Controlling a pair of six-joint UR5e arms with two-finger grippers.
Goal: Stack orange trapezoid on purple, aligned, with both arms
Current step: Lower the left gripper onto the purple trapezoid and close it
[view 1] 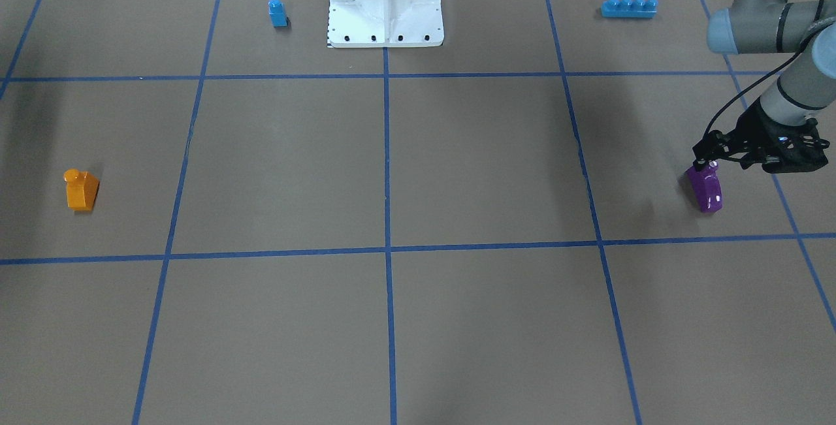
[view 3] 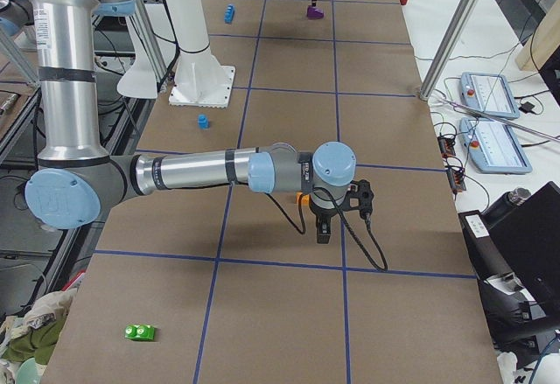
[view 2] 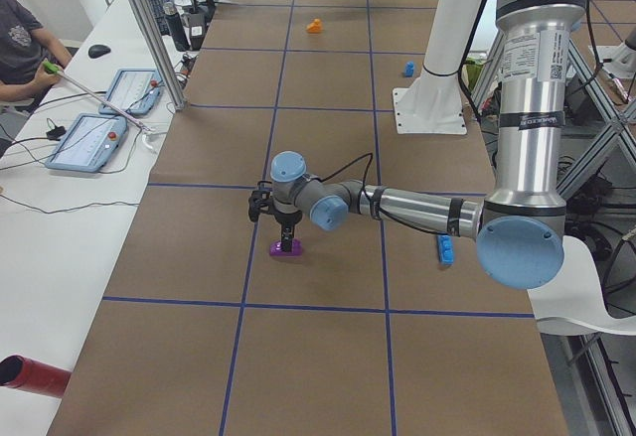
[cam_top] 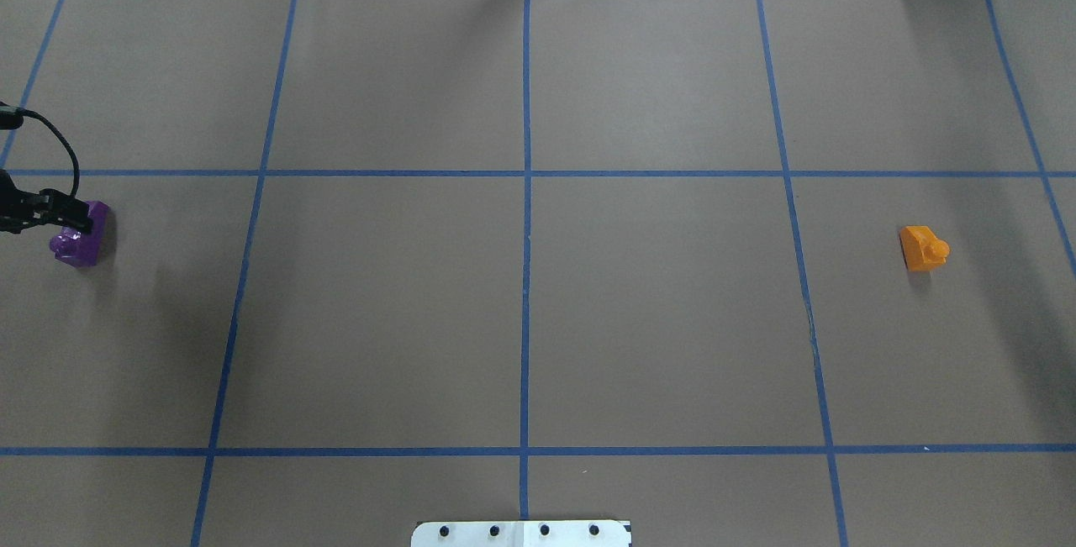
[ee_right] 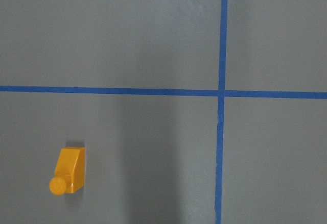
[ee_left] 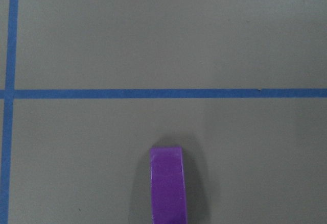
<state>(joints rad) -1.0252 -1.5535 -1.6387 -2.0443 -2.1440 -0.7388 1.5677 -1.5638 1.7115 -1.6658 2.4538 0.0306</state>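
Observation:
The purple block [view 1: 707, 191] lies on the brown table at my far left; it also shows in the overhead view [cam_top: 78, 238] and at the bottom of the left wrist view [ee_left: 168, 185]. My left gripper [view 1: 707, 165] is above it with the jaws open; the block rests on the table. The orange trapezoid [view 1: 81, 188] stands alone at my far right, stud up, and shows low left in the right wrist view [ee_right: 68, 171]. My right gripper [view 3: 321, 233] shows only in the exterior right view, close beside the orange block; I cannot tell whether it is open or shut.
A small blue one-stud block [view 1: 277, 12] and a blue four-stud brick [view 1: 629, 6] lie either side of the white robot base [view 1: 385, 7]. A green brick [view 3: 140, 332] lies beyond the right arm. Blue tape lines grid the table.

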